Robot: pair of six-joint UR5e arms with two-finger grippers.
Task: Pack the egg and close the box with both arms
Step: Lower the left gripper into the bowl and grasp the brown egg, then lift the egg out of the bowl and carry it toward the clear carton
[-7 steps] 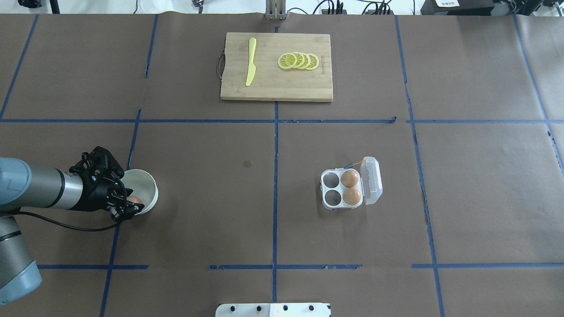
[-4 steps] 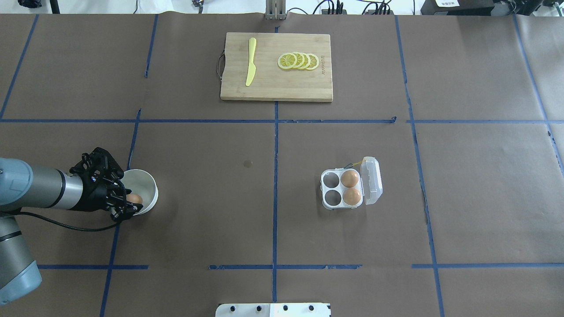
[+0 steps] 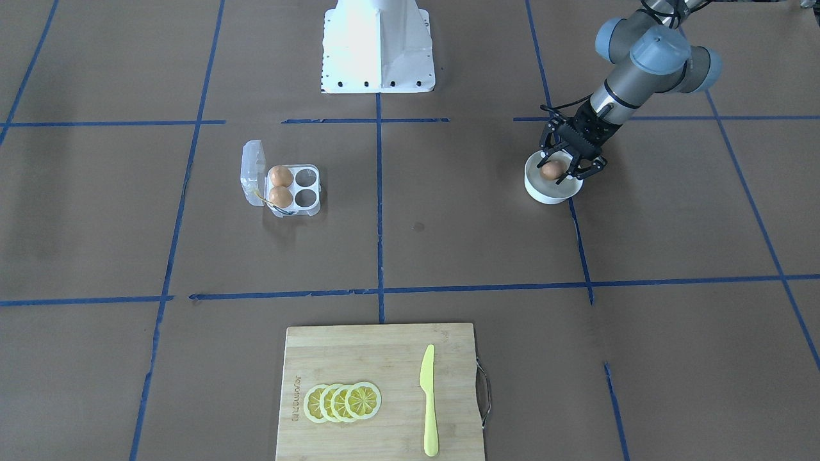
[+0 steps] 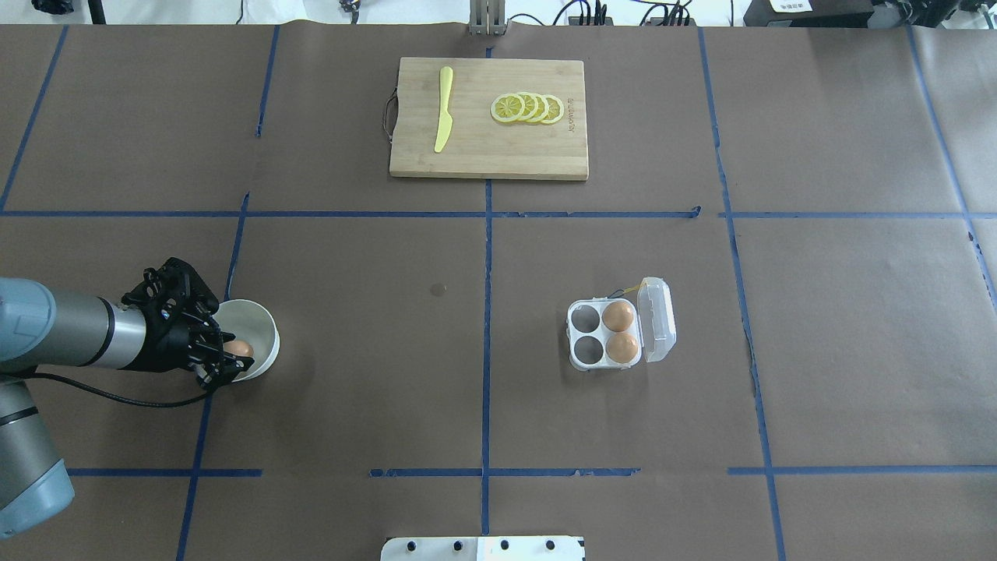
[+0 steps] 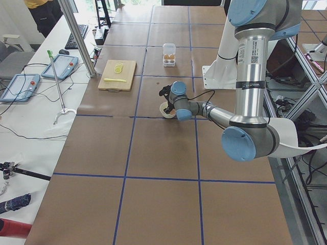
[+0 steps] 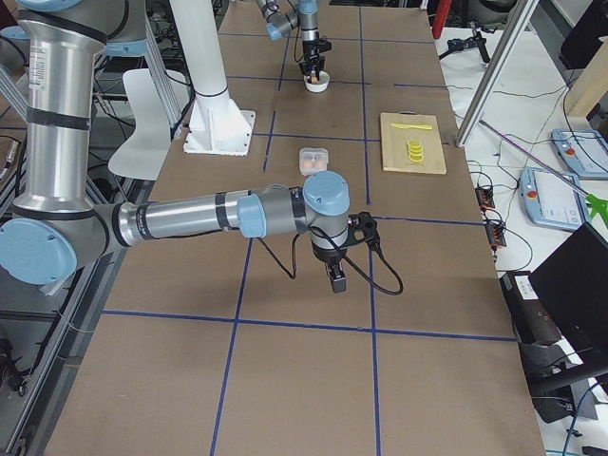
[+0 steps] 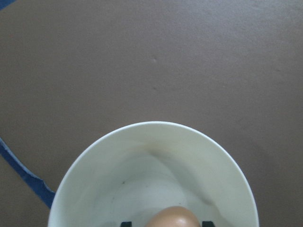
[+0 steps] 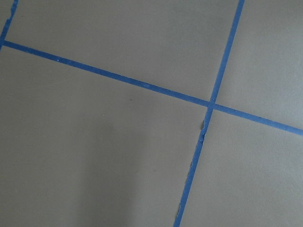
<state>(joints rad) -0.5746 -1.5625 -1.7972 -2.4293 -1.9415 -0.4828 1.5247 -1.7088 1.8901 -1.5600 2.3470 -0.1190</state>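
Note:
My left gripper [image 4: 232, 355] is down inside the white bowl [image 4: 263, 331], at the table's left. Its black fingers are shut on a tan egg [image 4: 240, 348], which also shows in the front view [image 3: 551, 169]. In the left wrist view the egg [image 7: 173, 217] sits between the two fingertips above the bowl's floor [image 7: 151, 175]. The clear box [image 4: 575, 335] lies open right of centre, its lid [image 4: 658, 319] folded to the right. Two eggs [image 4: 619, 315] [image 4: 622, 347] fill its right cells; the left cells are bare. My right gripper [image 6: 336, 282] shows only in the right side view; it is empty above the table, but I cannot tell whether it is open or shut.
A wooden cutting board [image 4: 489, 148] lies at the table's far middle with a yellow knife [image 4: 442, 109] and lemon slices [image 4: 528, 107]. The white base block [image 3: 378, 45] stands at the near edge. Blue tape lines cross the brown table cover.
My left gripper has stayed in place, and its fingers have closed a little on the egg. The box and its eggs have not moved.

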